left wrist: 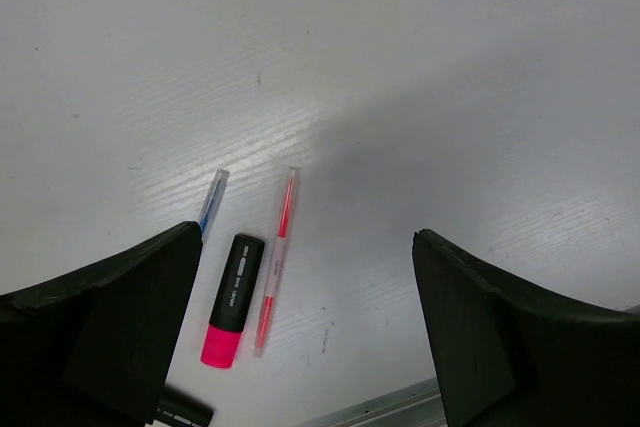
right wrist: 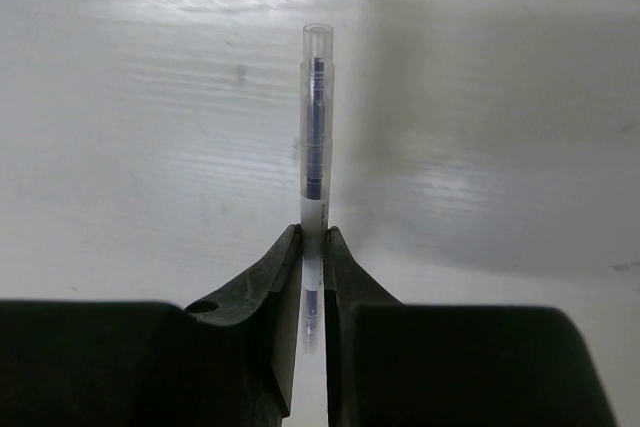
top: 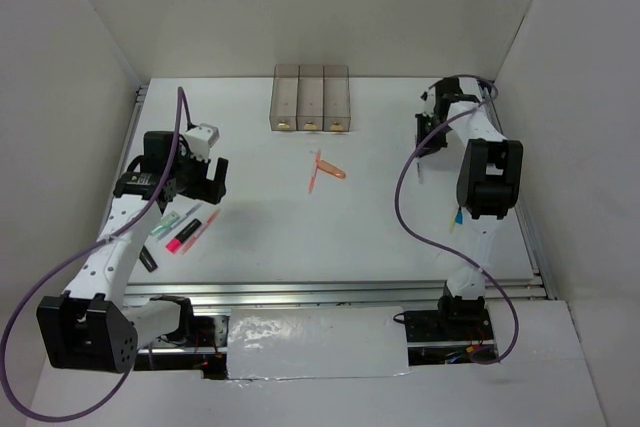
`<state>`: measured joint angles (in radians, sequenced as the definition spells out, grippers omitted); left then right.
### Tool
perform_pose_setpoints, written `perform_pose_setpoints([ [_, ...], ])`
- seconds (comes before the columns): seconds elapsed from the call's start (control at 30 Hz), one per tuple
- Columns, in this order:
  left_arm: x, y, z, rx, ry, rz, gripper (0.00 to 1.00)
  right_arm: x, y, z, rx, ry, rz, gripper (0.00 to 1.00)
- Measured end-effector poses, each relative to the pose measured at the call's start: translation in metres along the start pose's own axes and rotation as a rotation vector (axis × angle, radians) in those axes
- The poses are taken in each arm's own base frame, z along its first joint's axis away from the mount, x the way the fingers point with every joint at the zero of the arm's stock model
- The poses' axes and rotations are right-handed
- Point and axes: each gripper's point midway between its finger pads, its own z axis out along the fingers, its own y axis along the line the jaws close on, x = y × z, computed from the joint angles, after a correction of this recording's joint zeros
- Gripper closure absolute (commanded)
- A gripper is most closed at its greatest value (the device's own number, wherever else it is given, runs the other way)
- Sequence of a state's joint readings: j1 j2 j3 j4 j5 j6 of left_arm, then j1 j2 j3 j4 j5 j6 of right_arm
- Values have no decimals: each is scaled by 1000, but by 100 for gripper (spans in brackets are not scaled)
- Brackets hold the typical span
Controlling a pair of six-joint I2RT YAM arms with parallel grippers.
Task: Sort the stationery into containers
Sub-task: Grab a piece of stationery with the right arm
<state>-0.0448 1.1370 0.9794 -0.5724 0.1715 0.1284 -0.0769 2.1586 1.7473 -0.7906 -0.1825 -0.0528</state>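
White tabletop (top: 380, 237), right end effector (right wrist: 312, 234) pinching slim clear-barrelled pen (right wrist: 317, 117), left end effector (left wrist: 305, 237) spread above pink highlighter (left wrist: 232, 299)

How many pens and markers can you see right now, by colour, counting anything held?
orange pens: 2
pink highlighter: 1
red pen: 1
pale pen, blue tip: 1
black marker: 1
clear pen, dark ink, held in the right gripper: 1
pale green highlighter: 1
Total: 8
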Motion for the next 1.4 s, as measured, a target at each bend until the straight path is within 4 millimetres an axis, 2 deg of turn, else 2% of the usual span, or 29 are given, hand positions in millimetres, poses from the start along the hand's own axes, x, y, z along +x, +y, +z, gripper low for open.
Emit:
perform_pose_setpoints([
  [0.17,-3,1,1,1,3,0,1,-15,36,9,-17,-18,-23,93],
  [0.27,-7,1,0,0,-7,2,1,-16,50,23,-14,-6,-28,85],
  [0.33,-9,1,-1,-1,-12,3,1,-10,55,33,-5,17,-29,83],
  [0.37,-10,1,-1,-1,-13,3,1,-6,58,39,0,30,-28,77],
  [0.57,-13,2,-3,-1,-20,5,1,-5,62,40,24,30,-18,65],
  [0.7,-18,1,-6,4,-31,6,1,-1,64,39,26,34,-10,65],
  [0.9,-20,-2,-16,7,-50,10,1,39,67,26,43,96,-11,64],
  [0.97,-21,-3,-21,4,-61,12,1,46,70,24,49,107,-15,64],
  [1.2,-22,-5,-32,0,-79,17,1,53,73,23,77,109,-22,65],
  [1.4,-22,-6,-36,-1,-84,18,1,51,72,22,91,108,-18,76],
])
